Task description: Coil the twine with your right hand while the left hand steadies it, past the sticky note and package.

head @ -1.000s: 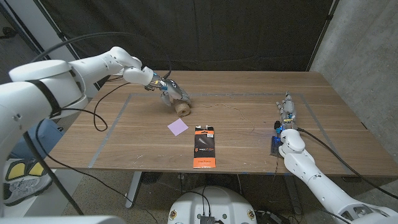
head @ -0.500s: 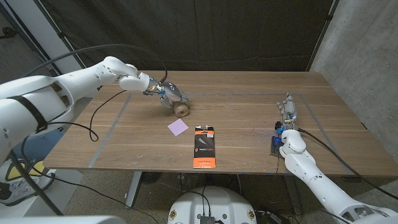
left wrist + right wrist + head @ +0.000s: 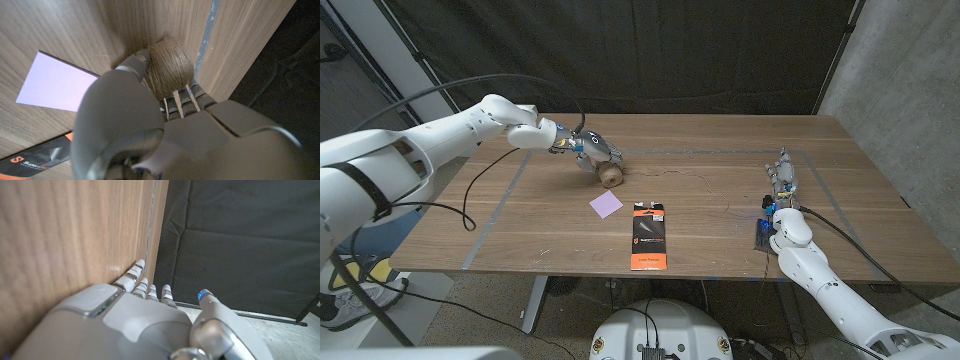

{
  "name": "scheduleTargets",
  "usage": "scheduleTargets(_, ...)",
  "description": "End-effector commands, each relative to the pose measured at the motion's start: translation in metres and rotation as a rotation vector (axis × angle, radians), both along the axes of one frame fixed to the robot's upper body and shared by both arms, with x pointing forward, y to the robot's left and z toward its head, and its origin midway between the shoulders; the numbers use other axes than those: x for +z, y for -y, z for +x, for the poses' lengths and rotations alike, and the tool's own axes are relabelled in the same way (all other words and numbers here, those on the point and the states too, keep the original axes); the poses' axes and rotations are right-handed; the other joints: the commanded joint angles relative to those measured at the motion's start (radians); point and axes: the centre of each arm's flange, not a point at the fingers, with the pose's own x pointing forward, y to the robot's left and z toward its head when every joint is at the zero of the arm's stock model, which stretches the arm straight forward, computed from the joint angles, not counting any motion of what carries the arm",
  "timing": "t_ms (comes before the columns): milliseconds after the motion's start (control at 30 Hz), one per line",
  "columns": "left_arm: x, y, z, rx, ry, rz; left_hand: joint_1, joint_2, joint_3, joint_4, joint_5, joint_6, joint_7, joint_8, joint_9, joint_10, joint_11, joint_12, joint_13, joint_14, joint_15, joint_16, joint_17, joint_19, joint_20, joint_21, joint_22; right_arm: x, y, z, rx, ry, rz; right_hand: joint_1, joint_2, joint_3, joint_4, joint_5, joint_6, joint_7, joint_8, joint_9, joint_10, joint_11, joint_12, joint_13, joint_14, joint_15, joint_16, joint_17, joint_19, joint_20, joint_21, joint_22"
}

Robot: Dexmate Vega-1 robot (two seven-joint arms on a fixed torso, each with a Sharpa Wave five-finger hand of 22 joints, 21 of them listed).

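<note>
A brown spool of twine (image 3: 611,176) lies on the wooden table (image 3: 720,140), at the back left. My left hand (image 3: 588,148) reaches it from the left and is starting to close on it; in the left wrist view the thumb and fingers (image 3: 140,61) sit on either side of the twine (image 3: 170,61). A thin loose strand (image 3: 682,178) trails from the spool to the right. In front of the spool lie the purple sticky note (image 3: 606,204) and the orange-and-black package (image 3: 648,236). Far right, my right hand (image 3: 782,182) stands on its edge with straight fingers, holding nothing.
Grey tape lines (image 3: 506,190) mark a rectangle on the table. A black cable (image 3: 470,195) hangs from my left arm over the table's left edge. Dark curtain (image 3: 700,50) closes off the back. The sticky note (image 3: 52,82) and package (image 3: 35,159) lie close to my left hand.
My left arm has swung lower and further out to the left, and its hand has shifted slightly on the spool. The spool has hardly moved. The right hand is still.
</note>
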Motion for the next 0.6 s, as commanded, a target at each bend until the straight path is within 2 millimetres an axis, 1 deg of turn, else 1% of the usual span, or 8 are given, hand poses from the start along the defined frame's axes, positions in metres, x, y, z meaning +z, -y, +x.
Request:
scheduleTargets(33,0.0051,-0.0009,-0.0012,-0.001,0.017,-0.025,0.021,0.000,-0.010,0.000,0.002,0.019,-0.003,0.014,0.009,0.013,-0.002,0.016,0.013,0.017,-0.008,0.019,0.017,0.014,-0.002,0.011,0.006,-0.0013,0.0000,0.0002,0.004,-0.005,-0.003,-0.006,0.000,0.005,0.000,-0.002,-0.011,-0.002,0.005,0.002,-0.011,0.001,0.004,0.002,-0.001,0.000,0.006,0.005,0.007,0.002,0.006,0.003)
scheduleTargets(267,0.0091,0.0009,-0.0026,0.014,0.008,-0.045,0.028,-0.002,-0.018,0.001,0.002,0.025,-0.004,0.024,0.015,0.019,-0.002,0.026,0.024,0.021,-0.011,0.035,0.031,0.023,-0.002,0.016,0.008,0.0017,0.0014,-0.0001,0.006,0.003,-0.008,-0.007,0.000,0.006,0.000,-0.002,-0.011,-0.002,0.005,0.002,-0.011,0.001,0.004,0.002,0.000,0.000,0.006,0.005,0.007,0.002,0.006,0.003)
scheduleTargets(300,0.0098,0.0012,-0.0029,0.016,0.009,-0.048,0.035,-0.002,-0.026,0.002,0.003,0.049,0.013,0.039,0.021,0.016,-0.002,0.033,0.035,0.019,-0.012,0.046,0.043,0.024,-0.003,0.017,0.010,0.0020,0.0018,-0.0002,0.007,0.003,-0.009,-0.008,0.000,0.006,0.001,-0.002,-0.011,-0.002,0.005,0.002,-0.010,0.001,0.005,0.002,0.000,-0.001,0.006,0.005,0.008,0.002,0.007,0.003)
scheduleTargets(600,0.0130,0.0055,-0.0057,0.030,-0.007,-0.076,0.041,-0.005,-0.036,0.003,0.003,0.054,0.016,0.050,0.028,0.026,-0.003,0.045,0.047,0.024,-0.015,0.064,0.059,0.031,-0.004,0.022,0.012,0.0024,0.0055,-0.0028,0.009,0.004,-0.015,-0.009,0.000,0.006,0.001,-0.002,-0.011,-0.001,0.006,0.002,-0.010,0.001,0.005,0.002,0.000,-0.001,0.007,0.005,0.010,0.001,0.007,0.003)
